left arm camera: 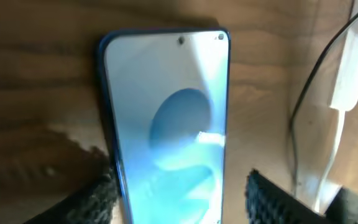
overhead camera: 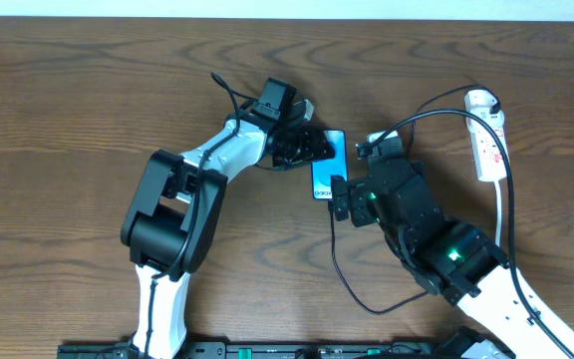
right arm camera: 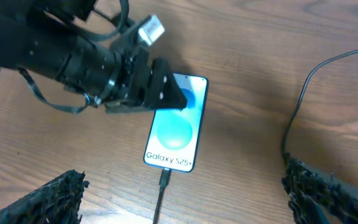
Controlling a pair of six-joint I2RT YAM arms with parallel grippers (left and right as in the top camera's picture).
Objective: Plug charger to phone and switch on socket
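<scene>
One slim blue-screened smartphone [overhead camera: 329, 165] lies flat on the brown wooden table [overhead camera: 68, 100]. The left gripper [right arm camera: 166, 93] hangs over the phone's top end and partly hides it, with its fingers apart on either side. The right gripper [right arm camera: 188, 196] hovers at the phone's right side, spread wide and holding nothing. One thin black charger cable [right arm camera: 161, 198] brings its plug tip [right arm camera: 165, 178] against the phone's bottom edge; whether it is seated cannot be told. One narrow white power strip [overhead camera: 486, 140] with a thick white cord [left arm camera: 335, 146] lies well to the phone's right
</scene>
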